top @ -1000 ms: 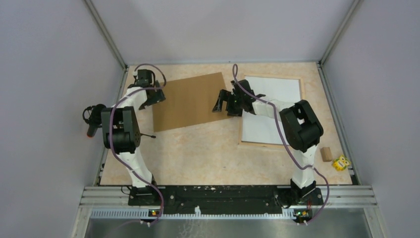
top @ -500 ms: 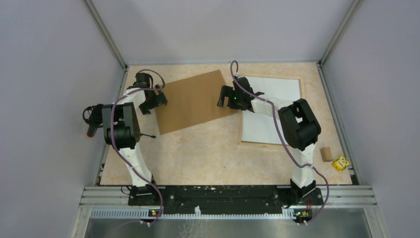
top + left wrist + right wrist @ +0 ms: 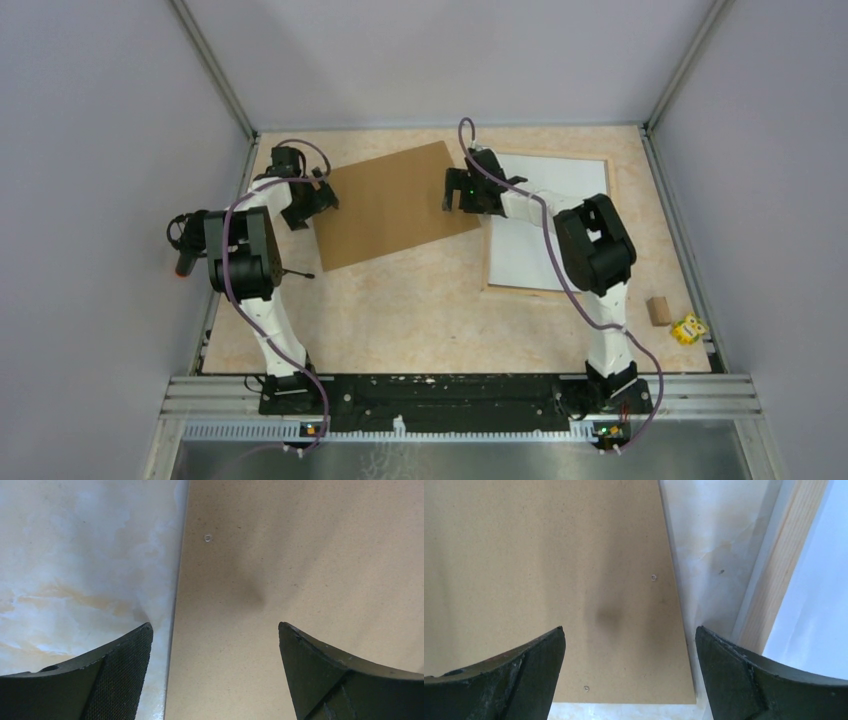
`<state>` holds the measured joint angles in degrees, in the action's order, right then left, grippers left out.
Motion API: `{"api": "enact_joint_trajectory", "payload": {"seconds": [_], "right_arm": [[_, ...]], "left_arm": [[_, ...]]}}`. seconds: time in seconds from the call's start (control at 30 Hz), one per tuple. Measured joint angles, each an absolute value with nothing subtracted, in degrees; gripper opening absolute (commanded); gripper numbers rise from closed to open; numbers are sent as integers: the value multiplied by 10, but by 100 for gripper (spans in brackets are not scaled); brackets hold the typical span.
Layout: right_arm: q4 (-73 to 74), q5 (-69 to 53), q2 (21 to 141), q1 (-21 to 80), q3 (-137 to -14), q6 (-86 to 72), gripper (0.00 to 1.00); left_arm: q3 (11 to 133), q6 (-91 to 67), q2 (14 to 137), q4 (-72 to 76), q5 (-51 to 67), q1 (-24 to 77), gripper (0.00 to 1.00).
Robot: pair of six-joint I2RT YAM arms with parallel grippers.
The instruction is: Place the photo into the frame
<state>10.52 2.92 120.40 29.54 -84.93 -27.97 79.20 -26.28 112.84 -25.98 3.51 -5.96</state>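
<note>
Lying flat at the far right of the marbled beige table (image 3: 400, 300), the frame (image 3: 487, 255) shows thin pale wooden strips along its edges, and the photo (image 3: 560, 200) fills the space inside them with only its plain white back showing. Just to its left, with a narrow strip of table between them, the brown backing board (image 3: 390, 205) lies askew. The left gripper (image 3: 215, 630) hangs over the board's left edge and the right gripper (image 3: 629, 630) over its right edge beside the frame, both with fingers spread wide and holding nothing. A small wooden block (image 3: 657, 310) and a yellow toy (image 3: 688, 328) sit near the table's right edge.
</note>
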Motion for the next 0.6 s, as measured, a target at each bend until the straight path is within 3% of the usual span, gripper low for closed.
{"api": "enact_joint_trajectory", "payload": {"seconds": [0.27, 0.6], "right_arm": [[76, -43, 1213, 289, -853, -292, 95], [18, -128, 1162, 267, -770, -331, 88]], "left_arm": [[795, -273, 1132, -254, 72, -60, 98], [791, -280, 1133, -238, 104, -74, 98]]}}
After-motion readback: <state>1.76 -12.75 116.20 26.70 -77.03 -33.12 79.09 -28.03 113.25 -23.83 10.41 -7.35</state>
